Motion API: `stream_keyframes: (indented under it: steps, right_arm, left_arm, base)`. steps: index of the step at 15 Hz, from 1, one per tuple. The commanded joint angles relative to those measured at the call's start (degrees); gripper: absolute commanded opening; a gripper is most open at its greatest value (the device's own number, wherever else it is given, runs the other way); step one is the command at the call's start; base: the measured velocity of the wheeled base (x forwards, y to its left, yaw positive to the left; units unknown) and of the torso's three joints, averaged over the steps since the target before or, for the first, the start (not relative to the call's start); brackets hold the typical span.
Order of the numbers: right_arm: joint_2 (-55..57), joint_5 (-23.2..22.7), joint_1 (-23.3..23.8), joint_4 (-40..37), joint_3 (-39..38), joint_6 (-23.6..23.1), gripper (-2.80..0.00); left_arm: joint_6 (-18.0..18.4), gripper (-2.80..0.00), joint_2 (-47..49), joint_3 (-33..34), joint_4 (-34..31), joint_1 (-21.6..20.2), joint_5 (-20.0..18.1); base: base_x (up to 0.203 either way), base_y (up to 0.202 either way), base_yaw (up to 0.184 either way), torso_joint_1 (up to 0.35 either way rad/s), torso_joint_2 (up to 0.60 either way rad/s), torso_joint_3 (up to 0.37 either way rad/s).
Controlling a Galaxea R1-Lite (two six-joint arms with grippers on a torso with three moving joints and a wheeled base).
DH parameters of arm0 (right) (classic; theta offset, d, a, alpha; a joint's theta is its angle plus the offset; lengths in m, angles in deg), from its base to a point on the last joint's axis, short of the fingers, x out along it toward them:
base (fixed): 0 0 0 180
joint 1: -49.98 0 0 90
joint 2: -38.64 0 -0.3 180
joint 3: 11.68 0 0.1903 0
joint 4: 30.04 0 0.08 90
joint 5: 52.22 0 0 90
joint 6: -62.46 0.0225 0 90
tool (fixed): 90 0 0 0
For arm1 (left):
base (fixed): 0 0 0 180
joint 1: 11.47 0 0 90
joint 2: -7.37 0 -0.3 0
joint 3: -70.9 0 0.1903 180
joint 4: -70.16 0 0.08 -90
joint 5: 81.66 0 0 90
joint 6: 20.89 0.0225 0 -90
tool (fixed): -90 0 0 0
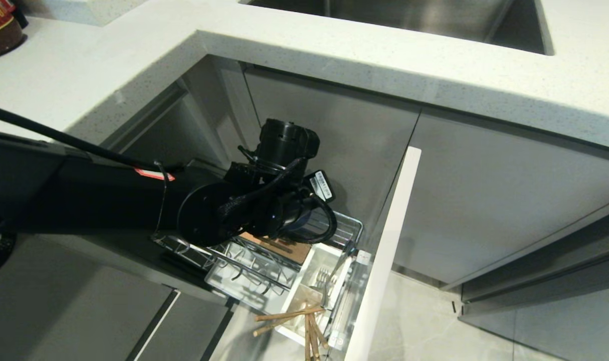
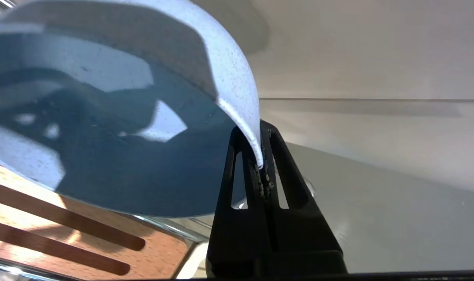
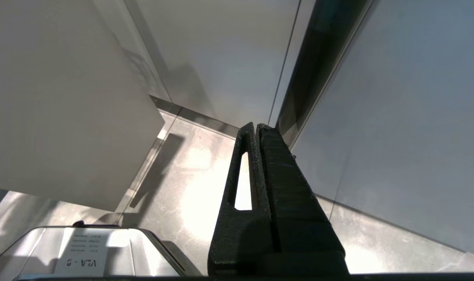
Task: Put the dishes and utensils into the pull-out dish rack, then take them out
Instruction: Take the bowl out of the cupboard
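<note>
The pale-blue bowl (image 2: 104,117) fills the left wrist view, tilted above the slotted wooden strip (image 2: 65,234). My left gripper (image 2: 256,136) is shut on the bowl's rim, one finger inside and one outside. In the head view my left arm (image 1: 209,205) reaches down over the pull-out dish rack (image 1: 244,265) and hides the bowl and the fingers. The chopsticks (image 1: 289,317) and a fork (image 1: 324,278) lie in the white cutlery cup (image 1: 314,281) by the pale door front (image 1: 384,260). No pink plate is in view. My right gripper (image 3: 256,127) hangs shut and empty over the floor.
A white speckled countertop (image 1: 334,55) with a steel sink (image 1: 409,20) overhangs the rack. A dark jar (image 1: 1,30) stands at the far left of the counter. Grey cabinet fronts (image 1: 510,200) flank the open drawer, with pale floor tiles (image 1: 424,326) below.
</note>
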Motion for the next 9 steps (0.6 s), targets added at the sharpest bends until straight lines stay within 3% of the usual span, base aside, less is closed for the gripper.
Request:
stream_keyframes:
  steps: [1, 9]
  right_arm:
    - [0.0, 0.0, 0.0, 0.0, 0.0, 0.0, -2.80]
    - [0.0, 0.0, 0.0, 0.0, 0.0, 0.0, -2.80]
  left_arm:
    - [-0.3, -2.80, -0.3, 0.0, 0.0, 0.4, 0.2]
    - [0.0, -2.80, -10.3, 0.0, -0.6, 2.3, 2.9]
  base:
    - [0.000, 0.000, 0.000, 0.000, 0.00, 0.000]
    - [0.000, 0.000, 0.000, 0.000, 0.00, 0.000]
